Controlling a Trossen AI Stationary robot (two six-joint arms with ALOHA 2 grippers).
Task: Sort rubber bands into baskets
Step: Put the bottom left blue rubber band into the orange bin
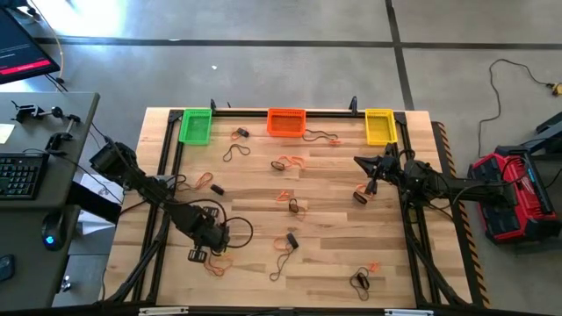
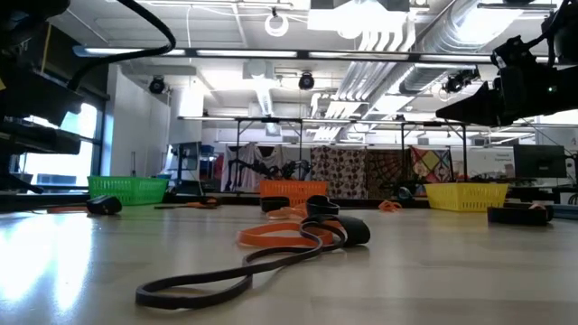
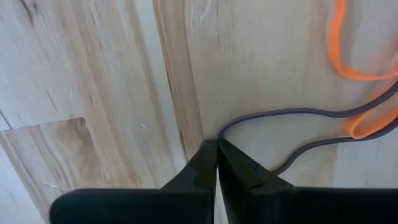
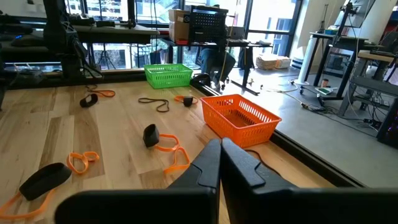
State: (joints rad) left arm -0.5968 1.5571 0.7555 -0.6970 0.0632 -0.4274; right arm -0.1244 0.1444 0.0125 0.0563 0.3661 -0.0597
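While both grippers' fingers are clenched, the orange basket [image 4: 241, 118] holds nothing.

Pale smooth wooden table [image 1: 325, 237], mesh plastic baskets [image 4: 239, 118], matt floppy rubber bands [image 3: 298, 115]

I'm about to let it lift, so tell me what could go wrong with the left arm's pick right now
The left gripper is shut on the dark band at the loop's very end, so the band might slip out on the lift. That band also crosses an orange band; lifting could drag the orange one along, and both might land in one basket. The right gripper, shut and empty, waits near the yellow basket.
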